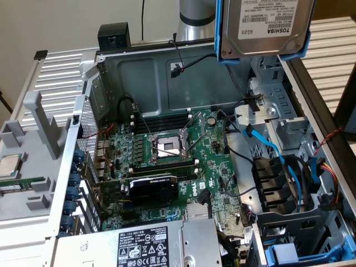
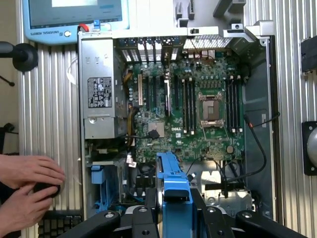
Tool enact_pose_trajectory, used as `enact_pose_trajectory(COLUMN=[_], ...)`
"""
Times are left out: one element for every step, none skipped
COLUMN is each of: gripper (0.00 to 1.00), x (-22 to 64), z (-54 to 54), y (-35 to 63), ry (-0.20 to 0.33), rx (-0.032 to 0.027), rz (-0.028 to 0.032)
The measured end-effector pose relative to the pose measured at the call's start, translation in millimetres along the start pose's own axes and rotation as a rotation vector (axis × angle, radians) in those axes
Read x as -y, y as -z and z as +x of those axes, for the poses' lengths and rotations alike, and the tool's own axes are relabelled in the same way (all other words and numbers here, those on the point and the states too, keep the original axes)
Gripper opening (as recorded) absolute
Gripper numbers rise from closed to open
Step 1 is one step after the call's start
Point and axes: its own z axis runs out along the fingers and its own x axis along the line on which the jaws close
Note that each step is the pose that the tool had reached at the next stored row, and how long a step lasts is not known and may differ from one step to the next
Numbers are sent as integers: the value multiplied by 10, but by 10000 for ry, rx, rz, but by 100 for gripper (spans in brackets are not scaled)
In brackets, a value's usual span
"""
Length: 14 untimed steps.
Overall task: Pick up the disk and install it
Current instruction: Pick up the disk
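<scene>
Silver metal disk (image 1: 267,25) in smooth blue plastic frame (image 2: 174,181); ribbed matt metal table (image 2: 49,124).

Smooth silver-grey cylindrical arm (image 1: 196,18); matte black gripper (image 2: 174,213), angular jointed linkages, round silver pivot screws

- The exterior camera is looking down at a slant into the computer case (image 1: 144,78), from close by.
- The wrist camera is looking straight down past the fingers (image 2: 199,210).
- Both are seeing the motherboard (image 1: 219,178) below the fingers.
</scene>
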Motion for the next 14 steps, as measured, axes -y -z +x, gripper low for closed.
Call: enact_pose_trajectory(gripper=[36, 36, 36, 36, 36, 36, 36, 36, 36, 36, 36, 36, 36, 36], x=[0, 7, 22, 44, 72, 96, 105, 108, 113, 115, 118, 120, 122, 124], z=[0, 0, 0, -1, -2, -1, 1, 1, 10, 28, 51, 73, 94, 117], y=[0, 0, 1, 1, 2, 2, 3, 3, 3, 3, 2, 2, 3, 2], ry=[0, 1, 2, 1, 1, 1, 1, -1, -5, -13, -19, -27, -33, -40], rx=[-1, -1, -1, 0, 0, -1, -1, -1, -2, -2, 1, 0, -1, 1], rz=[0, 0, 0, 0, 0, -1, -3, -3, -4, -5, -4, -4, -4, -4])
